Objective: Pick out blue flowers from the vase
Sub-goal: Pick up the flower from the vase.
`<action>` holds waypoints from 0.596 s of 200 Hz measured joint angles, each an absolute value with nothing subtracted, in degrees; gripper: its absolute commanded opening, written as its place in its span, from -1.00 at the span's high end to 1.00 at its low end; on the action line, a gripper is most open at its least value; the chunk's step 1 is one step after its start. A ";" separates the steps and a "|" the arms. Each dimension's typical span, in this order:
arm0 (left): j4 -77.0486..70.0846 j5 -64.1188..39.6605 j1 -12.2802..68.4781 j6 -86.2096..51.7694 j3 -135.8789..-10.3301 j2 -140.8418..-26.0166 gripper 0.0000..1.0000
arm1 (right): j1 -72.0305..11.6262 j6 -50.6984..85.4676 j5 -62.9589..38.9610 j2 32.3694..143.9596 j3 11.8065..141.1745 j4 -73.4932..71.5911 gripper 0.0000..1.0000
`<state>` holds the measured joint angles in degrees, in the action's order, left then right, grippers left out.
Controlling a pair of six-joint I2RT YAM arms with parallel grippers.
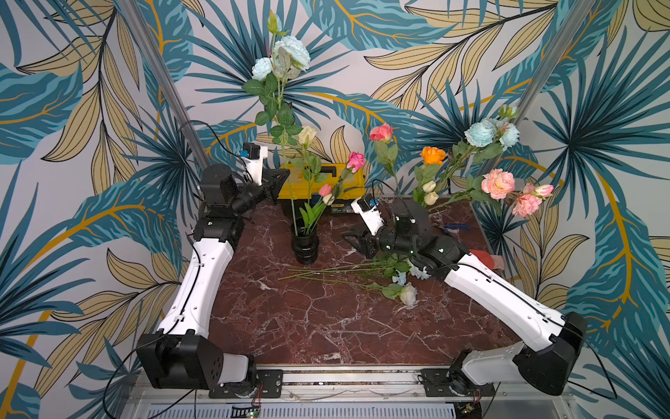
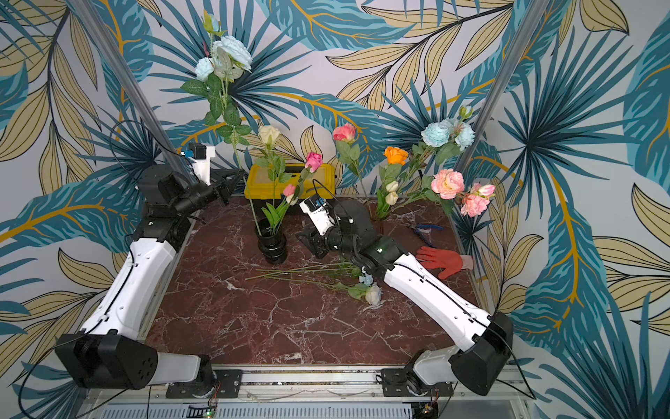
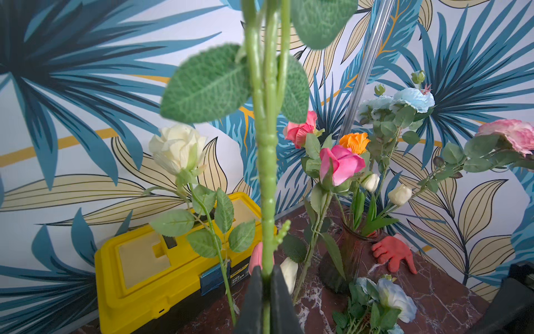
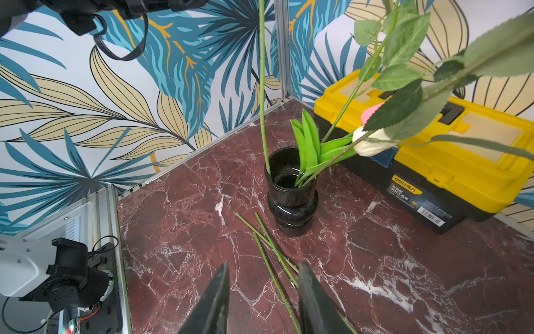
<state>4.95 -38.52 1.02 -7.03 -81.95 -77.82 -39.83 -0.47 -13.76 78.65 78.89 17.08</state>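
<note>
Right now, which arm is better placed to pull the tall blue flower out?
Left. The left gripper is shut on the blue flower stem, its end in the black vase. The right gripper stands open.

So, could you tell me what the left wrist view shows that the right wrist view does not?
Only the left wrist view: the left gripper shut on a blue flower's stem, a cream rose, a brown vase of flowers and a red glove. Only the right wrist view: the black vase, with that stem's lower end at its rim, and the open right gripper. Both: the yellow toolbox and the marble table.
</note>
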 measured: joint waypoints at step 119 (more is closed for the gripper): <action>28.08 -21.78 15.55 11.38 -86.65 -67.33 1.00 | -34.39 1.17 -8.14 61.47 68.84 17.80 0.23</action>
<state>28.08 -21.78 15.55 11.38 -86.65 -67.33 -34.39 1.17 -8.14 61.47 68.84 17.80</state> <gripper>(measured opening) 0.063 0.390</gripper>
